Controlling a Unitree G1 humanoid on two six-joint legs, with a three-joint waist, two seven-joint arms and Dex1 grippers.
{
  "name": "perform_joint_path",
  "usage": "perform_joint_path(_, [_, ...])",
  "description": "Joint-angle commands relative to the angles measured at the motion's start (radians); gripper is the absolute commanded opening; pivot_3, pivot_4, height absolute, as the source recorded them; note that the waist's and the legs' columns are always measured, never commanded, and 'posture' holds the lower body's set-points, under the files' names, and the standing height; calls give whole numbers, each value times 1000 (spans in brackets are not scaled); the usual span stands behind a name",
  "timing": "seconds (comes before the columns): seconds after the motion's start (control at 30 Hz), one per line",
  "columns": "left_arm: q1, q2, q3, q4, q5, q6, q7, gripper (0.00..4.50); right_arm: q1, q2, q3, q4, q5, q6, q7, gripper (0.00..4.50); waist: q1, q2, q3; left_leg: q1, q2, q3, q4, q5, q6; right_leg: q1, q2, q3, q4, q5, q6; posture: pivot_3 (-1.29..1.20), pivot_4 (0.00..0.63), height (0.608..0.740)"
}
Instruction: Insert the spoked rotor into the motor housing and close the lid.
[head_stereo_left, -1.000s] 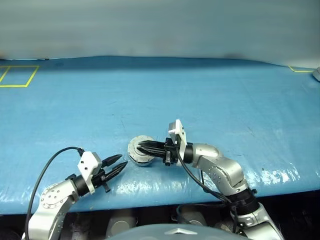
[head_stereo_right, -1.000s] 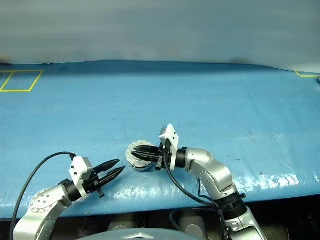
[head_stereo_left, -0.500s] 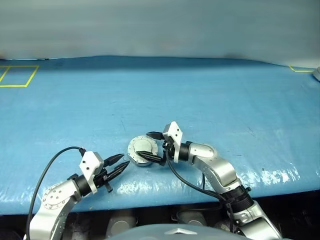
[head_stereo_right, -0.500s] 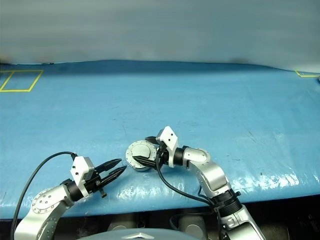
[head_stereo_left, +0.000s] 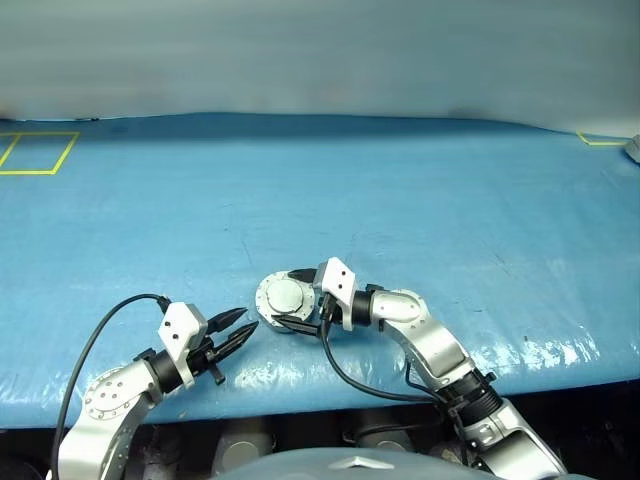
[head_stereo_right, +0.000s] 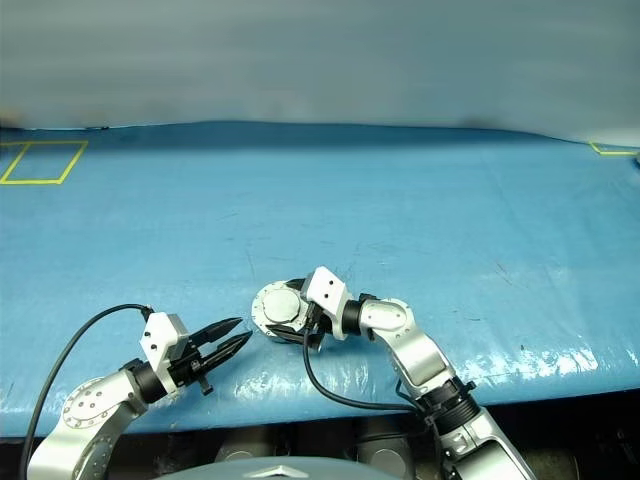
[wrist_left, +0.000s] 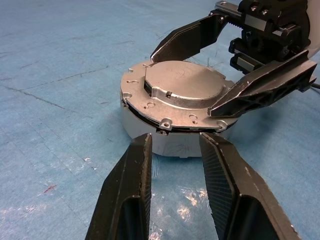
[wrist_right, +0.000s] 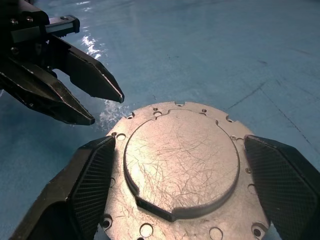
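1. Blue table cover (head_stereo_left: 400, 190) is carrying everything; the motor housing (wrist_left: 172, 140) is sitting on it near the front edge.
2. Right gripper (head_stereo_left: 290, 299) is reaching in from the housing's right, fingers spread wide, one on each side of the housing's rim; can't tell if they are touching it.
3. Left gripper (head_stereo_left: 240, 327) is hovering just off the housing's front-left, pointing at it, fingers a little apart and holding nothing.
4. Housing is standing upright with the lid (wrist_right: 180, 162) lying on top, plain silver face up.
5. Lid is looking slightly askew: a dark gap is showing along its near edge in the left wrist view.
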Motion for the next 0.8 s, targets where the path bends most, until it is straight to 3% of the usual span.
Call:
perform_joint_path(0.03, [2, 3, 15, -53, -10, -1, 7, 1521, 12, 11, 2, 11, 5, 3, 7, 3258, 0, 0, 0, 0, 0, 0, 0, 0, 0, 0, 0, 0, 0, 0, 0, 0, 150, 740])
perform_joint_path(0.07, [2, 3, 15, -53, -11, 0, 7, 1521, 12, 13, 1, 8, 4, 4, 6, 3008, 0, 0, 0, 0, 0, 0, 0, 0, 0, 0, 0, 0, 0, 0, -1, 0, 150, 740])
perform_joint_path(0.8, [-25, 4, 8, -43, -9, 8, 7, 1521, 7, -36, 53, 99, -124, 73, -45, 3003, -1, 1, -2, 7, 0, 0, 0, 0, -1, 2, -2, 0, 0, 0, 0, 0, 150, 740])
